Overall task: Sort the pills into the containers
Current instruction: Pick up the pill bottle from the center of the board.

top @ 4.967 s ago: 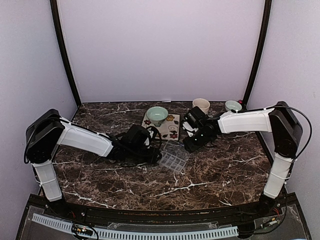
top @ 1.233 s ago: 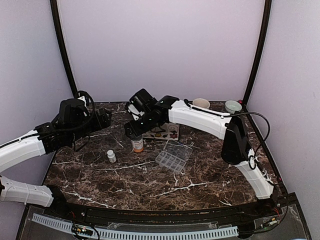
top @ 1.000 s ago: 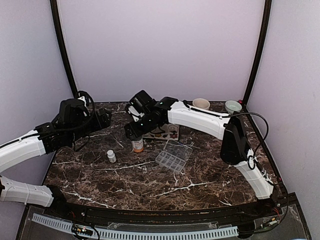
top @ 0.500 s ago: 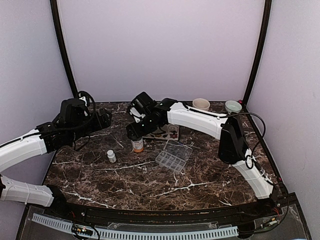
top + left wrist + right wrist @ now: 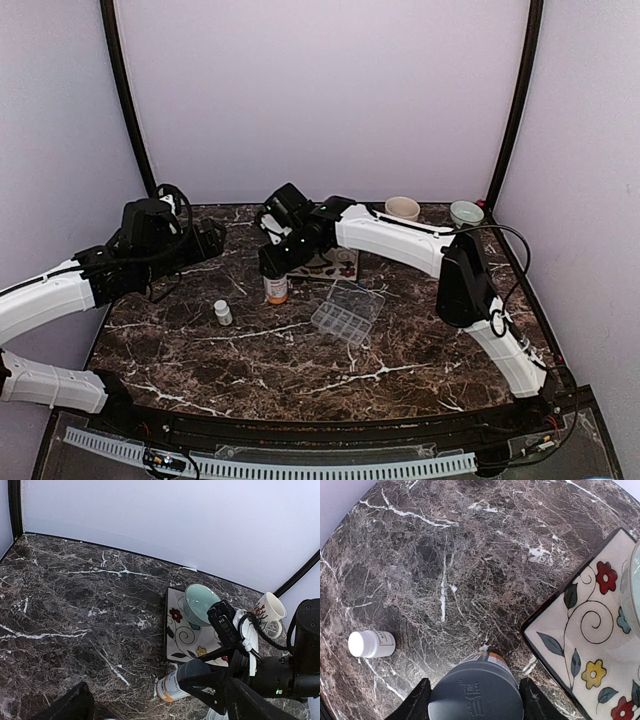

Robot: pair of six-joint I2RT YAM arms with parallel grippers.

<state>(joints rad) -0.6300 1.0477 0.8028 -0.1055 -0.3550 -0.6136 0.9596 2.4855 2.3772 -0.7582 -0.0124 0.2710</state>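
Note:
The orange bottle [image 5: 275, 289] with its grey cap [image 5: 476, 690] stands upright on the marble. My right gripper [image 5: 476, 701] reaches down over it, shut with a finger pressed on each side of the cap. The left wrist view shows the bottle [image 5: 172, 685] with the dark fingers clamped on its cap. A tiny white bottle [image 5: 223, 313] stands to the left of it [image 5: 370, 644]. The clear pill box [image 5: 347, 312] with its containers lies to the right, lid open. No pills show. My left gripper [image 5: 210, 240] hovers open and empty at the far left, its fingers [image 5: 70, 705] wide apart.
A flowered square plate [image 5: 335, 262] lies behind the orange bottle, with a teal bowl [image 5: 200, 602] on it. A cream mug [image 5: 402, 208] and a small bowl [image 5: 466, 212] stand at the back right. Black frame posts rise at both back corners.
My right gripper's jaws have closed in slightly onto the orange bottle's cap, settling slightly higher. The left arm has risen and its gripper has opened wider.

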